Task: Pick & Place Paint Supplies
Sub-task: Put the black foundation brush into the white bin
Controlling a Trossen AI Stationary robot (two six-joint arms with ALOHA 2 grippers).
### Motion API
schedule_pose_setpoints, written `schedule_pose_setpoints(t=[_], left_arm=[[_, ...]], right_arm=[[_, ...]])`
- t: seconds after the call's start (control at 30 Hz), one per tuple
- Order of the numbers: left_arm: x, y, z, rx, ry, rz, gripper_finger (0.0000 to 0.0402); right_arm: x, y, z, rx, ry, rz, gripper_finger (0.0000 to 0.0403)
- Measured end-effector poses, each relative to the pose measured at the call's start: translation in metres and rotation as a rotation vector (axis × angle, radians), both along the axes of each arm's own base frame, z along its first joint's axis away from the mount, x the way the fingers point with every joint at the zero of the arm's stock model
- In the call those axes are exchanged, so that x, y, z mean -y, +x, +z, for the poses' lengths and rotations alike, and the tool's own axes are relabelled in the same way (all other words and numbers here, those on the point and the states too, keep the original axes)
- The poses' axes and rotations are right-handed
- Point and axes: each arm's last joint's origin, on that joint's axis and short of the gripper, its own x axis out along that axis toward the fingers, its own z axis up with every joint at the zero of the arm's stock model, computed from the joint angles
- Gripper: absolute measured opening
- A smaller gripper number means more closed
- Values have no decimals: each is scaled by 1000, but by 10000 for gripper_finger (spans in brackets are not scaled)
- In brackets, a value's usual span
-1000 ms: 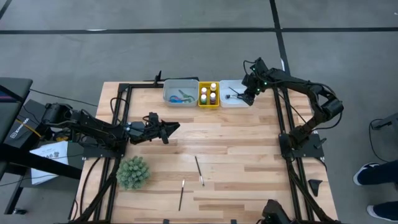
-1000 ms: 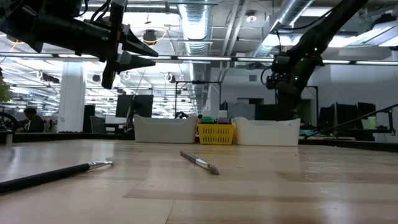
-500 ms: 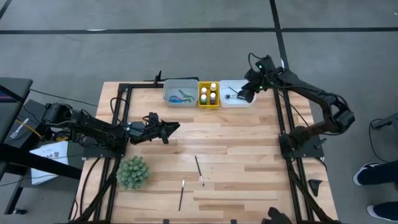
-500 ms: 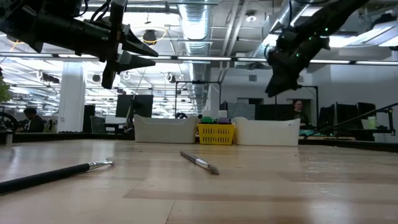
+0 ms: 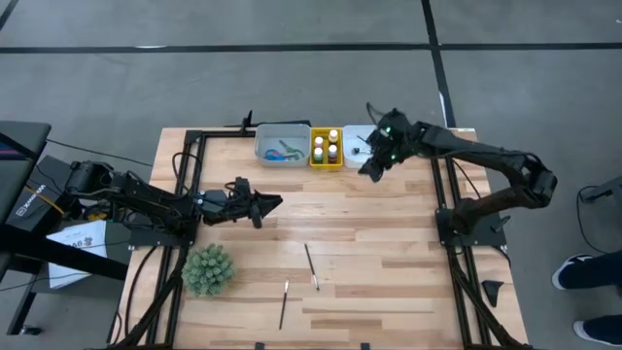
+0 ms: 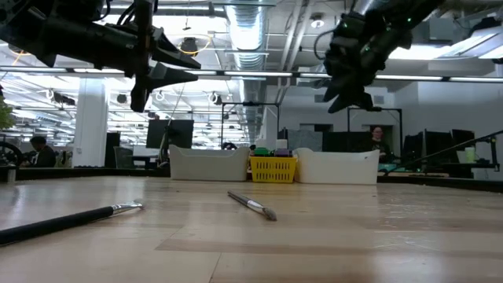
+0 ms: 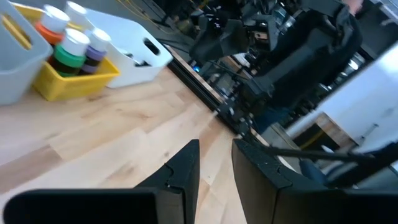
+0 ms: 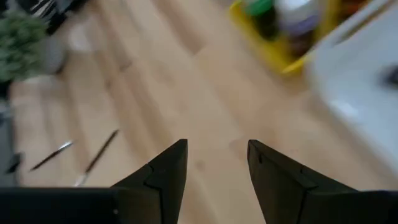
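Two thin dark-handled brushes (image 5: 311, 265) (image 5: 284, 303) lie flat on the wooden table near its front. A third dark brush (image 5: 363, 148) lies in the white tray (image 5: 352, 157). Small paint bottles (image 5: 326, 146) stand in the yellow tray (image 5: 326, 163), and scissors (image 5: 284, 151) lie in the grey tray (image 5: 267, 136). My right gripper (image 5: 365, 171) hangs open and empty in the air just in front of the white tray, pointing down toward the table's middle. My left gripper (image 5: 276, 201) hovers level over the table's left half, open by a narrow gap with nothing in it.
A spiky green plant ball (image 5: 208, 269) sits at the near left of the table. The three trays line the far edge. Bare wood lies between the trays and the brushes. A person (image 6: 379, 135) shows in the room behind.
My right gripper has left the white tray, rising and swinging toward the table's left and near side while rolling about its own line. It carries nothing. The brush stays in the white tray.
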Motion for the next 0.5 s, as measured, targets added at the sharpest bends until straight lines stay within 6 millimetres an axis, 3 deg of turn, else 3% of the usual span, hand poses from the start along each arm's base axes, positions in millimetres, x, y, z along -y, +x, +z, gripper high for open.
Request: schedule_pose_setpoints(t=[0.3,0.5], left_arm=[[4,1,2,19,-14,-124,88],[6,2,8,83,-20,-173,88]], right_arm=[[-80,34,-1,-52,230,26,163],[-144,49,-2,-67,277,-41,163]])
